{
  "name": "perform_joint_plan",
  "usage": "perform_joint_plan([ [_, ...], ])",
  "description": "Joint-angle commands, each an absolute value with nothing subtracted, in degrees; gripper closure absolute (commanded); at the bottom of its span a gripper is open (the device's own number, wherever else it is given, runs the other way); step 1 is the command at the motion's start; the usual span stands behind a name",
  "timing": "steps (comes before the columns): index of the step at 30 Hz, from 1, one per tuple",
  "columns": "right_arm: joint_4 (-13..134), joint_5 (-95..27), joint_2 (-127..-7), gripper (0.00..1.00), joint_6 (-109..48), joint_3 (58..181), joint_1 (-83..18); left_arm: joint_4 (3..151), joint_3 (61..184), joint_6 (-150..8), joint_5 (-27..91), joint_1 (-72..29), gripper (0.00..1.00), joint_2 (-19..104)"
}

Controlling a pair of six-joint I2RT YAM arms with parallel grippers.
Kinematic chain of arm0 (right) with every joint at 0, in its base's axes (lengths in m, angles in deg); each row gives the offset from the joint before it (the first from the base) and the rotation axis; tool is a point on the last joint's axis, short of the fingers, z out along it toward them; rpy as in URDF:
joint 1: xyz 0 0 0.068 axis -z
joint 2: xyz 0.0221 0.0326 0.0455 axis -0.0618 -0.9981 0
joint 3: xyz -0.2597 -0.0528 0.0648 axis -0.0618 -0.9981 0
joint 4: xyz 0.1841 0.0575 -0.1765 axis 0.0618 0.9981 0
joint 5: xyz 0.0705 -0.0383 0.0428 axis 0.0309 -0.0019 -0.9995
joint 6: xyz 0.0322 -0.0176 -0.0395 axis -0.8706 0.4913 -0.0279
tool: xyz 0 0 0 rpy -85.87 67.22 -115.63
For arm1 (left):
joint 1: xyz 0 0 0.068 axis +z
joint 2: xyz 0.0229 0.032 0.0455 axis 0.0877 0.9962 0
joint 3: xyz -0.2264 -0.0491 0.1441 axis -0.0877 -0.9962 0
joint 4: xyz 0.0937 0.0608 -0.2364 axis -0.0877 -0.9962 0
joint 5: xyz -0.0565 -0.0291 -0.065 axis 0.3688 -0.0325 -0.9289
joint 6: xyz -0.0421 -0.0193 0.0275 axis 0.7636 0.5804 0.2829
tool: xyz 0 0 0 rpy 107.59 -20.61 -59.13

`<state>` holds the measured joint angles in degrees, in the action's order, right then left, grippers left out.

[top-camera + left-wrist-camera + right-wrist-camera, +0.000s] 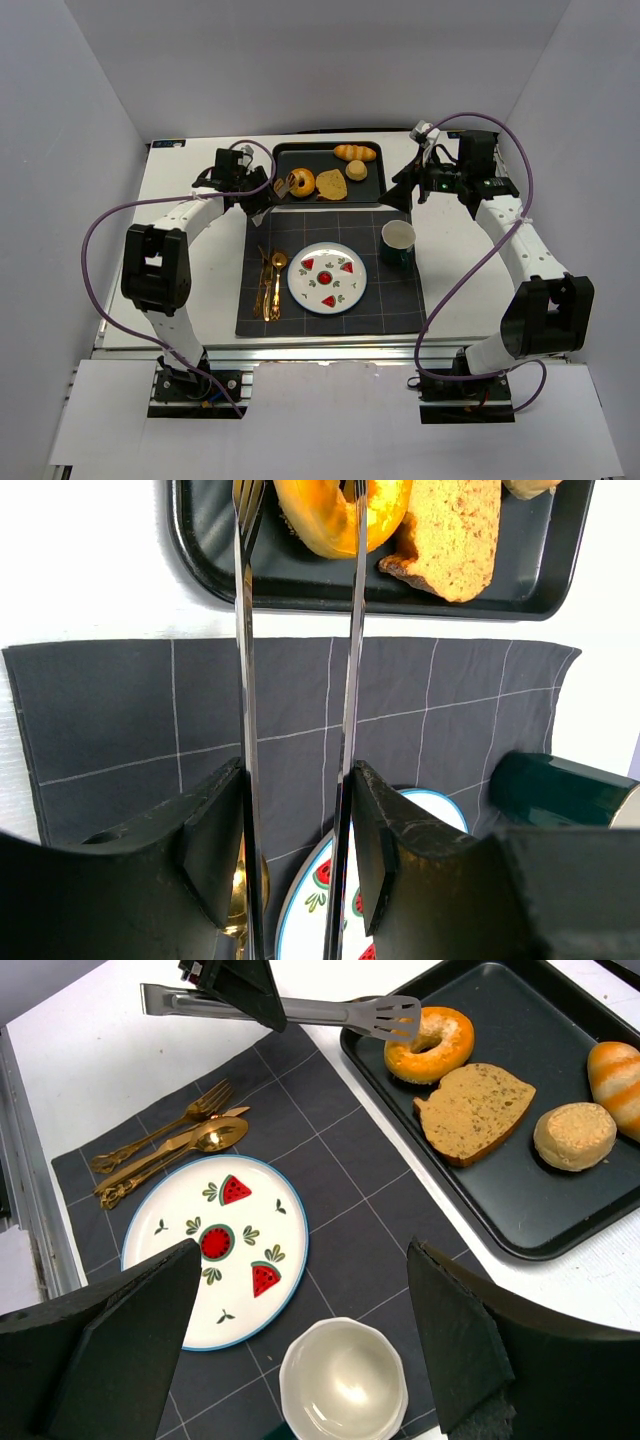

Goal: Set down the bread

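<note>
No legible text, apparent corner sticker [168, 143] blurred

1. White tube links and chunky black joint housings make up the left arm [155, 268] and right arm [527, 252].
2. A purple cable [88, 235] loops along each arm.
3. The left hand [295, 852] and right hand [300, 1345] have matte black wedge fingers, possibly rubber-faced.

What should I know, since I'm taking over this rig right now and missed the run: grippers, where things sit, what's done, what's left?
Left gripper: shut on the tongs, their tips at the bread; I can't tell whether they pinch it.
Right gripper: open, holding nothing, above the mat near the cup.
Bread: on the black tray, beside the flat slice. The plate holds no food.
Done: tongs in hand, at the bread.
Left: grip, lift, set it down, probably on the plate.
</note>
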<state>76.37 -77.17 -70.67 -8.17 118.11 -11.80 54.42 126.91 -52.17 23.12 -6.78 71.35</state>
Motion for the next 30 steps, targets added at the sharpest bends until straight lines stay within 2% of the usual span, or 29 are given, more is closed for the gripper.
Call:
perform_joint_plan([
  [1, 74.4, -79.0, -69.5, 0.12, -8.9, 118.3, -11.5, 55.3, 127.2, -51.9, 22.0, -7.1, 0.45, 69.9],
  [6, 74.4, -79.1, -69.2, 0.12, -9.0, 118.2, -11.5, 54.4, 128.6, -52.0, 21.9, -7.0, 0.49, 71.5],
  [10, 74.5, -79.1, -68.7, 0.12, -9.0, 117.9, -11.5, 54.6, 129.1, -51.7, 21.5, -7.1, 0.69, 70.7],
  [16, 74.8, -79.4, -68.0, 0.12, -8.8, 117.5, -11.4, 54.9, 126.7, -52.0, 22.0, -7.0, 0.86, 64.5],
  [17, 74.9, -79.5, -67.9, 0.12, -8.8, 117.5, -11.3, 55.2, 125.5, -52.0, 22.4, -7.0, 0.93, 63.4],
  [20, 75.0, -79.6, -67.8, 0.12, -8.7, 117.6, -11.3, 55.3, 123.2, -51.4, 23.3, -7.0, 0.99, 57.9],
  [30, 77.4, -79.5, -68.4, 0.12, -6.9, 118.7, -11.2, 48.9, 109.7, -48.9, 17.2, -10.7, 1.00, 38.7],
])
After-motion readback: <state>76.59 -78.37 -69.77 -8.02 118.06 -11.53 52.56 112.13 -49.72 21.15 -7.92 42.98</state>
